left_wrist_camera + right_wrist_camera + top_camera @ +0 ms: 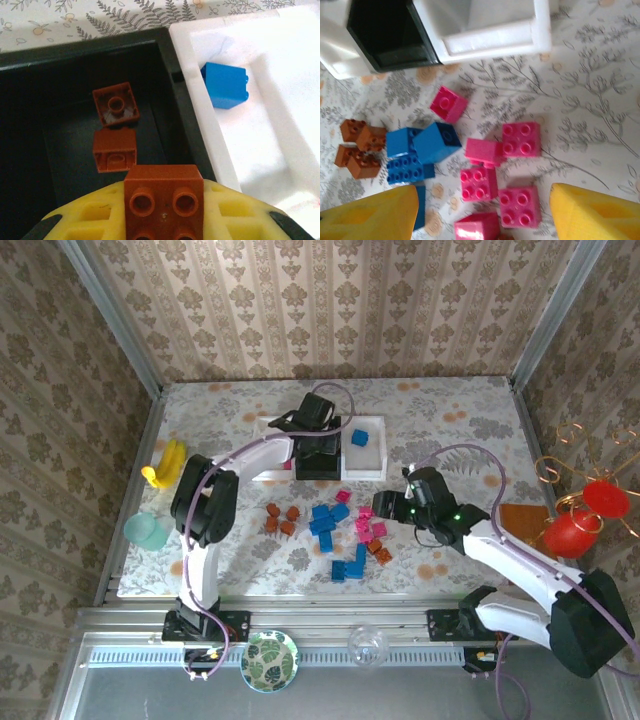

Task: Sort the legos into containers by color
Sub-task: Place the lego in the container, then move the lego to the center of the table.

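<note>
- Floral-printed tabletop (450,415), flat and matte, boxed in by damask-papered walls; bare stretches lie right of the trays.
- Black rectangular plastic tray (65,60), straight-walled, edge to edge with a glossy white rectangular tray (280,65); a second white tray (268,477) sits on its other side.
- Left gripper (164,220): yellow pads clamped on a studded orange-brown plastic brick (164,192) above the black tray.
- Two orange-brown bricks (116,104) lie inside the black tray, hollow undersides up; one smooth blue brick (225,85) lies in the white tray.
- Right gripper (482,215): yellow fingers spread wide above magenta-pink studded bricks (521,139).
- Loose mixed pile of bricks (335,535) mid-table, near the trays.
</note>
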`<state>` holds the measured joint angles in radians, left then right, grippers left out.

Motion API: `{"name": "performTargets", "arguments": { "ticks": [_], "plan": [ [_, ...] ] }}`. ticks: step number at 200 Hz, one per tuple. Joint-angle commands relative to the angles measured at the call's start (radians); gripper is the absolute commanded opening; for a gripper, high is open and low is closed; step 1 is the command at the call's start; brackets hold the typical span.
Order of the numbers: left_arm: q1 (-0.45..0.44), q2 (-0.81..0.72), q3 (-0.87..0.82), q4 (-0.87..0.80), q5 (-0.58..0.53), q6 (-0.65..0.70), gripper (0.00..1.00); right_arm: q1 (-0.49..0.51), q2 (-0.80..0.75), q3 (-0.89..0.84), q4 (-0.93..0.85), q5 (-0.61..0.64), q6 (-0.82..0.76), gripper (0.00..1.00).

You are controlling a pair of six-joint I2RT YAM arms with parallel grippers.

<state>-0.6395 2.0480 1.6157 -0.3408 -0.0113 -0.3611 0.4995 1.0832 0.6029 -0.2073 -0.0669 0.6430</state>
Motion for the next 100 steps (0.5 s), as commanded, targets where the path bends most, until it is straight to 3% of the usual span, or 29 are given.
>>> {"name": "performTargets", "arguments": {
  "ticks": [1, 29, 56, 100],
  "plan": [
    [0.008, 0.03, 0.078, -0.074, -0.003, 0.021, 0.36, -0.004, -0.042, -0.033, -0.043, 0.006, 0.025, 0.72],
    [0.002, -0.003, 0.074, -0.05, 0.017, 0.006, 0.55, -0.004, -0.057, -0.051, -0.053, -0.002, 0.026, 0.72],
    [-0.019, -0.101, 0.019, -0.01, 0.032, -0.002, 0.65, -0.004, -0.047, -0.057, -0.046, -0.011, 0.026, 0.72],
    [-0.085, -0.345, -0.23, 0.131, 0.059, -0.041, 0.82, 0.004, -0.01, -0.058, -0.027, -0.031, 0.017, 0.72]
  ]
}}
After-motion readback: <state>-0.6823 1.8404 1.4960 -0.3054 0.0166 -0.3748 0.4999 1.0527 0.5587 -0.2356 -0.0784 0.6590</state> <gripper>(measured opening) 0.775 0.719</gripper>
